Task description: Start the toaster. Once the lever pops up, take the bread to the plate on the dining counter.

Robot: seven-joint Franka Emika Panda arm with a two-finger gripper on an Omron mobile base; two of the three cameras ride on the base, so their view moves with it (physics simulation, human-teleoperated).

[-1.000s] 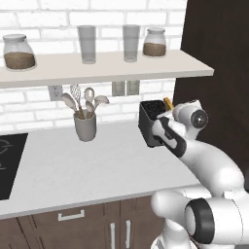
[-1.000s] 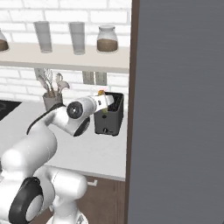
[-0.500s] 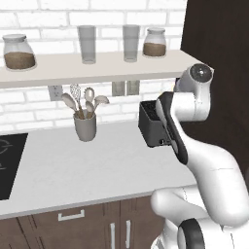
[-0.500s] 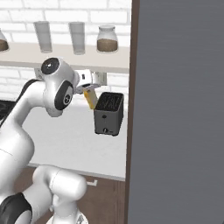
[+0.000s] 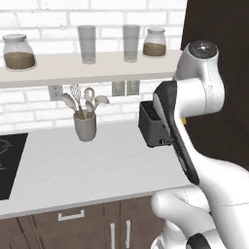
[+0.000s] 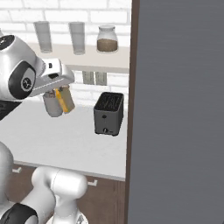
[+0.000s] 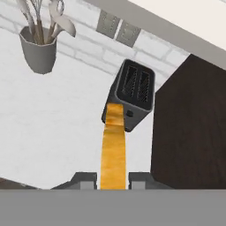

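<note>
So the gripper [image 7: 114, 180] has lifted up and away from the toaster [image 6: 108, 113] over the last second — jaws pinching the bread [image 7: 113, 148], now toasted golden. Slots look empty; next it's off to the plate, I'd guess.

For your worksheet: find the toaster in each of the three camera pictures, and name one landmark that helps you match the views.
Left base view: toaster right of centre, partly behind the arm.
Right base view: toaster at centre, beside the dark panel.
Hand view: toaster upper centre.
Shared landmark: grey utensil holder.
</note>
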